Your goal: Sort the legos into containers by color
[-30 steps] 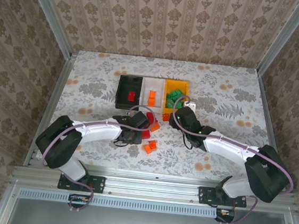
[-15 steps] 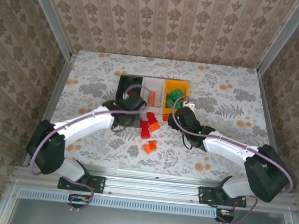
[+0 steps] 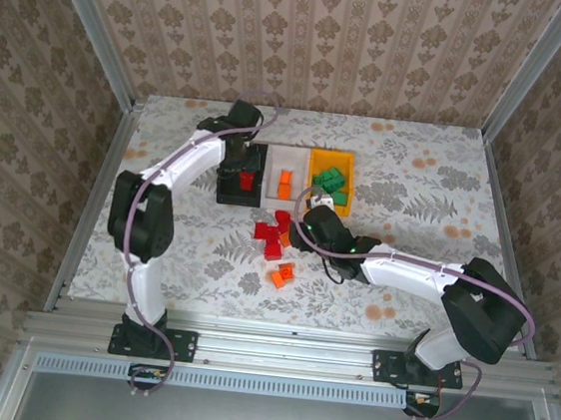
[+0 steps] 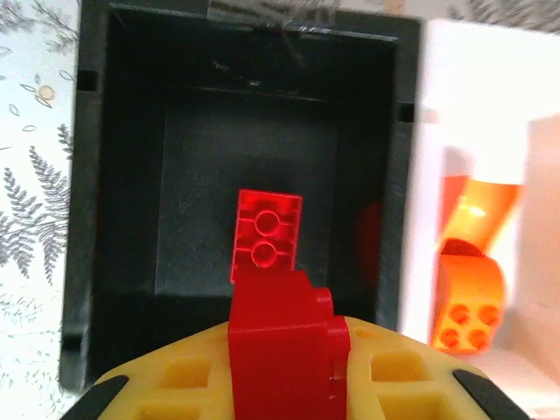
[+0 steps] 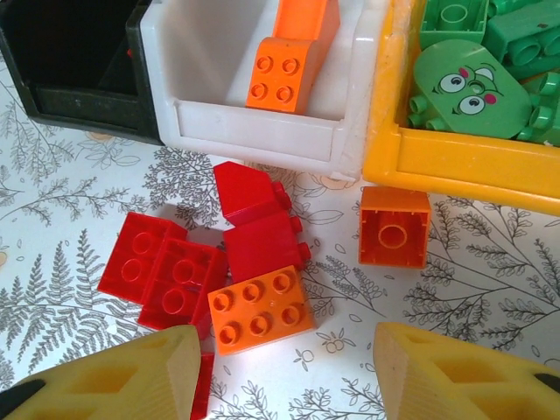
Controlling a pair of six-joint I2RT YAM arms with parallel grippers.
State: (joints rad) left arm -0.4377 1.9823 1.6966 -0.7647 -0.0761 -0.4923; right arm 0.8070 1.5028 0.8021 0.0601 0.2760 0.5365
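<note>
You see a red brick (image 4: 284,350) between yellow fingers (image 4: 429,372), a black bin (image 4: 114,175), a white bin (image 5: 254,122) at its three o'clock with orange bricks (image 5: 273,80), then a yellow-orange bin (image 5: 455,162) of green bricks (image 5: 464,87); grey ferns pattern the tabletop (image 5: 70,219).

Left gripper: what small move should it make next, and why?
Probably open the left gripper and let go of the red brick it is shut on: it hangs above the black bin, where a second red brick lies.
</note>
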